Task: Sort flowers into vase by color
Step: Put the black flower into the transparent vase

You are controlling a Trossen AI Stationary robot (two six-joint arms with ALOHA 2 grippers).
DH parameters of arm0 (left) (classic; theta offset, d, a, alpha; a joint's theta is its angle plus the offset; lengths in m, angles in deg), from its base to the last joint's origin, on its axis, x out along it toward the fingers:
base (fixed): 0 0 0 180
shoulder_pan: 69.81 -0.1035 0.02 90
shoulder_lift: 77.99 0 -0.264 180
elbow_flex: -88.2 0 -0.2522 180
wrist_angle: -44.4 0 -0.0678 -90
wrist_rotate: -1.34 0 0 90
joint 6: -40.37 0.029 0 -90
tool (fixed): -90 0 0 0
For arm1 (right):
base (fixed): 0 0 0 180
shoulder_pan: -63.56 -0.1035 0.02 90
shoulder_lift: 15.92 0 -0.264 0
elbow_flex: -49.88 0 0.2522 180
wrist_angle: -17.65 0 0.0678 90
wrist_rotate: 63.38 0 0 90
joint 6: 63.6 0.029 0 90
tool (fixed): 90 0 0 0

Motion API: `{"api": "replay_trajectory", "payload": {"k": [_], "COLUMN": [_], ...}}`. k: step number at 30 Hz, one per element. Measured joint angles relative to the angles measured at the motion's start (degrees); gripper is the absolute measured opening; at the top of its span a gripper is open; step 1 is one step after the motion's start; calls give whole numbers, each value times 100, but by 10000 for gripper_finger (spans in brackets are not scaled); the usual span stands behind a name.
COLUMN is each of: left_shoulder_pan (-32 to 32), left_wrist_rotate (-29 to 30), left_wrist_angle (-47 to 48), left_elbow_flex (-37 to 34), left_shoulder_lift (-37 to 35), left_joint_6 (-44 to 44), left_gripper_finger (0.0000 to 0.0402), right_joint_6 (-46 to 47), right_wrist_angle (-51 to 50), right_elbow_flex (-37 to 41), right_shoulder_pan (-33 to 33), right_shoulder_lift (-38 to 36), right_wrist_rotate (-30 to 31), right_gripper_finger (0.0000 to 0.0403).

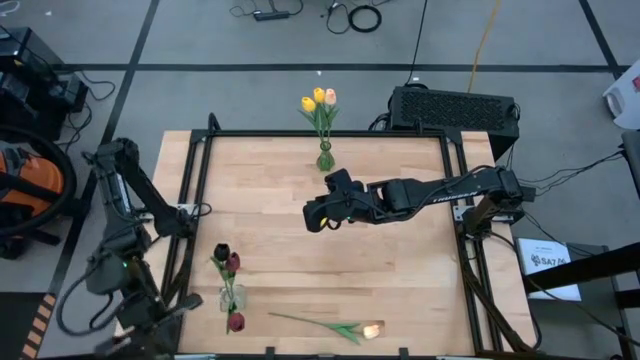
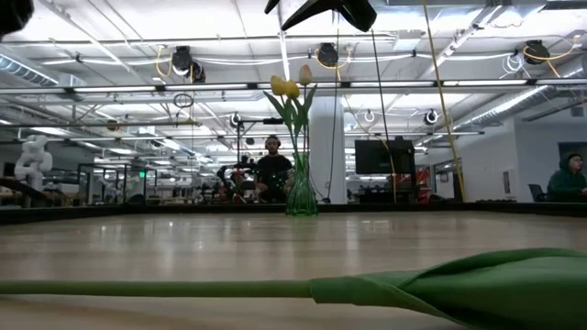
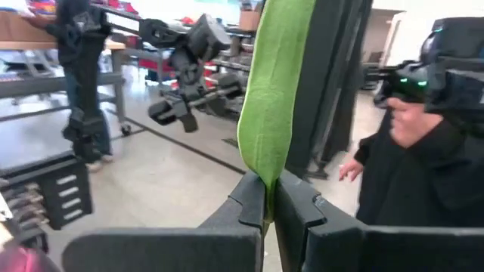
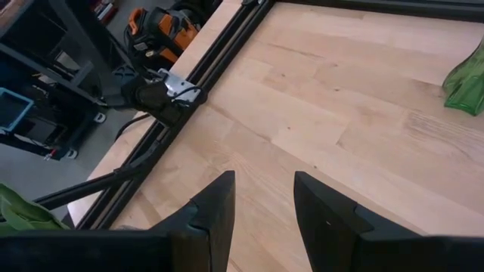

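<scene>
The sorting looked well advanced but unfinished. At the far edge of the pale wooden tabletop (image 1: 380, 250), a small green glass vase (image 1: 325, 158) held the light tulips, yellow and peach-pink heads (image 1: 318, 99) on thin green stems. Near the left front corner a clear glass vase (image 1: 231, 297) carried the dark red and near-black tulips (image 1: 226, 258), with one more dark red head (image 1: 236, 322) low beside it. The left claw (image 3: 268, 200) was pinched on a broad green leaf (image 3: 274, 91), judging by its wrist view. One flower with a pale yellow head (image 1: 372, 330) lay flat near the front edge, apparently left to be placed. The right claw (image 4: 262, 198) hung above mid-tabletop, fingers apart and empty.
</scene>
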Motion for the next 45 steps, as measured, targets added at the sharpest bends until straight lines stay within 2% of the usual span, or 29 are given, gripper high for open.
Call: {"api": "replay_trajectory", "payload": {"k": [5,14,22,28,37,45], "left_shoulder_pan": [62,-67,-569,-822,-1024,-1185], "left_wrist_rotate": [-345,-273,-251,-260,-417,-422], "left_wrist_angle": [130,663,1574,1925,1259,1195], "left_elbow_flex": [-399,-844,-848,-849,-1721,-2259], "left_shoulder_lift": [-555,-1572,-2007,-2199,-2618,-2749], "left_joint_6": [-37,262,428,533,257,111], "left_gripper_finger": [13,13,13,13,13,13], "right_joint_6": [0,0,0,0,0,0], "right_wrist_angle": [1,-4,-2,-4,-2,-4], "right_elbow_flex": [0,0,0,0,0,0], "right_shoulder_pan": [1,1,-1,0,0,-1], "right_shoulder_lift": [0,0,0,0,0,0], "right_wrist_rotate": [-1,-1,-1,-1,-1,-1], "right_gripper_finger": [128,128,128,128,128,128]}}
